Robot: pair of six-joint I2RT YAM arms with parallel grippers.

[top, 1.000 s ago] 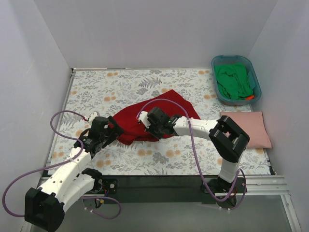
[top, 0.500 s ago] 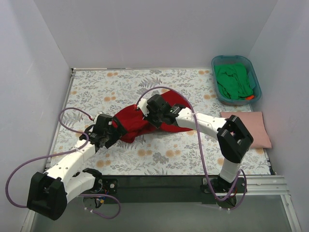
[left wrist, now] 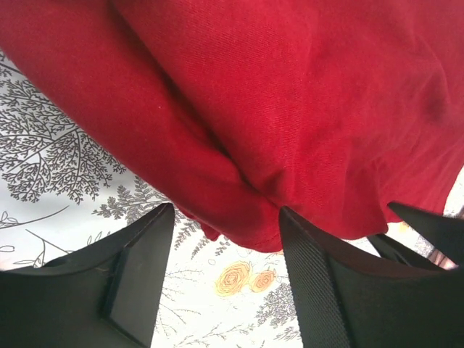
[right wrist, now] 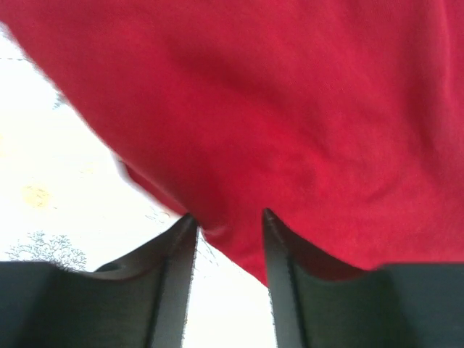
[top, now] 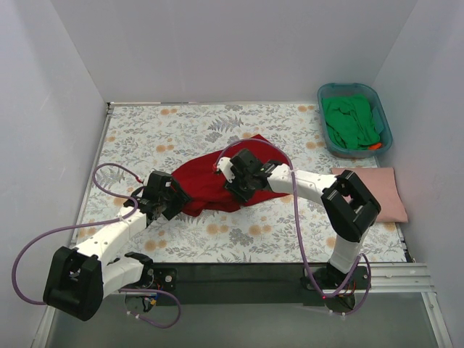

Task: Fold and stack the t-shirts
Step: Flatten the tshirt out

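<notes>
The deep red t-shirt (top: 206,181) lies crumpled across the middle of the floral table cover. My left gripper (top: 172,196) is at its near left edge. In the left wrist view the red shirt's hem (left wrist: 246,217) hangs between the tips of that open left gripper (left wrist: 226,212). My right gripper (top: 235,185) sits over the shirt's right half. Its jaws (right wrist: 228,215) stand apart, with the red cloth's edge (right wrist: 290,145) at their tips. The pale pink t-shirt (top: 373,192) lies folded flat at the right. The green t-shirt (top: 351,119) is bunched in the tub.
The teal plastic tub (top: 326,141) stands at the back right corner. White walls close the table on three sides. The floral cover (top: 167,130) shows bare at the back left and along the front edge (top: 239,243).
My right gripper has opened and let go of the red shirt. My left arm reached further in to the shirt's left edge and its jaws narrowed.
</notes>
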